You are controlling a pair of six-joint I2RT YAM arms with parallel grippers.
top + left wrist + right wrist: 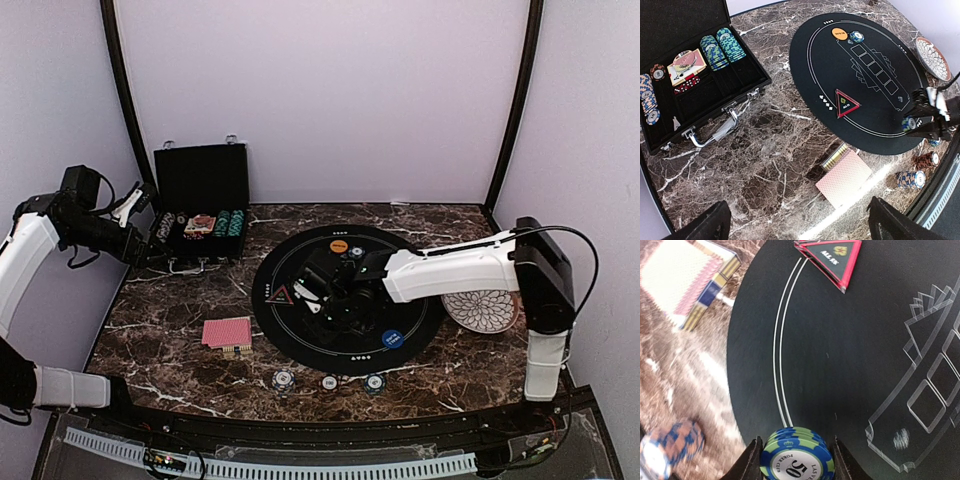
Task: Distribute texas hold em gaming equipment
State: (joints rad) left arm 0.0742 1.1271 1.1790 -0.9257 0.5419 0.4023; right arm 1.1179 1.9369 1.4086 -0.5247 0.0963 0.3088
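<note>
Blue-and-green striped poker chip stack (797,460) sits clamped between the right fingers (751,460) over the round black felt mat (850,365), while the left fingers (705,225) gape empty, well apart.

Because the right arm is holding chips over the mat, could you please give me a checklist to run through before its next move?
1. Chip stack seated squarely in the right end effector: ok.
2. Black mat ahead of the stack free of other chips: ok.
3. Red triangle marker well clear of the stack: ok.
4. Left end effector open and away from the mat: ok.
5. Gap between the stack's underside and the mat: cannot tell.
</note>
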